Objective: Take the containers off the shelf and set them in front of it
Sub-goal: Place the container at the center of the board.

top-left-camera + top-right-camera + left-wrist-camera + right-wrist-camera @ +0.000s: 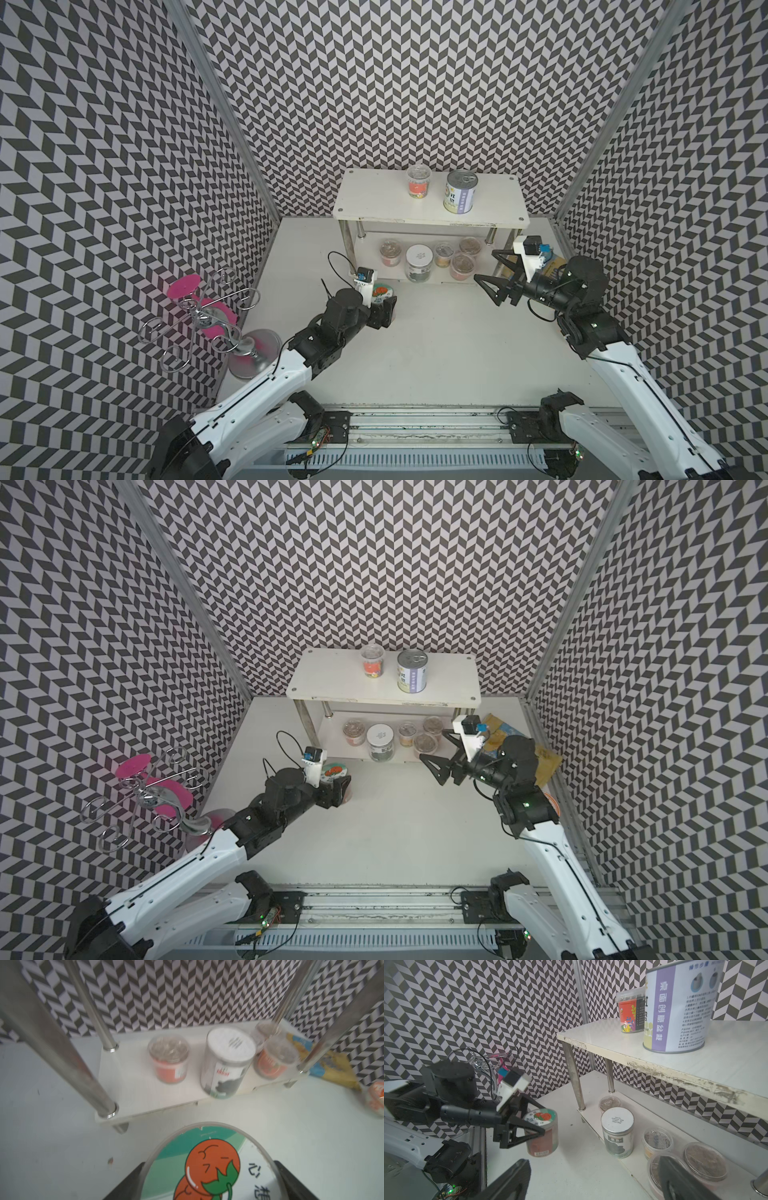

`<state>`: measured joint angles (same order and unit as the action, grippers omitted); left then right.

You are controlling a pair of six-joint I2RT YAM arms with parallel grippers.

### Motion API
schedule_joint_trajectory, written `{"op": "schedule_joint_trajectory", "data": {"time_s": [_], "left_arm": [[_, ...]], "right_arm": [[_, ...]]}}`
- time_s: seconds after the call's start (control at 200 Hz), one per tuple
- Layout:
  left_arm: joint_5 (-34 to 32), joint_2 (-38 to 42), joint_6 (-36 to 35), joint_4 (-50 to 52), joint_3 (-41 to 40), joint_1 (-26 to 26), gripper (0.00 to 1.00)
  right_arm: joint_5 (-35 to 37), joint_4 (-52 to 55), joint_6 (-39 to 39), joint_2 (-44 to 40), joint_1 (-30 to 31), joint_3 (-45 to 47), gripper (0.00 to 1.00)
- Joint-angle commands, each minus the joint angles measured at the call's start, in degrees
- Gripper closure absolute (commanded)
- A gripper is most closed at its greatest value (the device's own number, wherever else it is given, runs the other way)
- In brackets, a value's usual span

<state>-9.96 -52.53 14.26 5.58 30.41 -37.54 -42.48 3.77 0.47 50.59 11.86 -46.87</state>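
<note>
— Right wrist view: are the left fingers (538,1131) on that tomato-lid jar (548,1140)?
— Yes, clamped on its sides; it is held upright above the table (436,353), just in front of the left part of the shelf (374,195).
— And the right fingers (508,1182)?
— Spread wide, empty, beside the lower tier's right end.
— What's on the shelf?
— Tin can (460,193) and one cup (419,183) on top; a white-lidded jar (419,264) and four cups (463,266) below.

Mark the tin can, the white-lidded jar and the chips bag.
tin can (462,179): in a top view, lid.
white-lidded jar (419,255): in a top view, lid.
chips bag (334,1070): left wrist view, middle.
</note>
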Motion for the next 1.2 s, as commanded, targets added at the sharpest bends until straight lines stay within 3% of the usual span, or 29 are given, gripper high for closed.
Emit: {"op": "schedule_joint_trajectory", "data": {"time_s": [0.0,0.215,0.401,0.621,0.956,1.192], "left_arm": [[-5.23,-1.05,2.79,-15.42,-4.58,-0.34,0.29],[-10.29,-5.52,2.66,-26.09,-12.66,-0.01,0.29],[-10.25,-8.69,1.59,-30.67,-15.37,0.01,0.28],[-10.18,-9.43,1.32,-33.0,-17.69,0.1,0.2],[-7.16,-9.3,-0.55,-30.16,-17.43,0.11,0.04],[-7.53,-5.0,-0.93,-25.25,-15.11,0.01,0.0]], "right_arm": [[0.01,-3.03,-1.2,-0.61,0.56,0.38,0.0],[1.29,-3.94,-2.01,-0.63,0.98,1.74,0.0],[1.88,-5.25,-2.05,0.37,1.24,1.78,0.0],[2.3,-5.64,-2.85,1.4,1.5,1.87,0.0],[2.94,-6.03,-3.14,1.71,1.42,2.04,0.0],[1.86,-6.13,-3.02,1.62,1.43,2.29,0.0]]}}
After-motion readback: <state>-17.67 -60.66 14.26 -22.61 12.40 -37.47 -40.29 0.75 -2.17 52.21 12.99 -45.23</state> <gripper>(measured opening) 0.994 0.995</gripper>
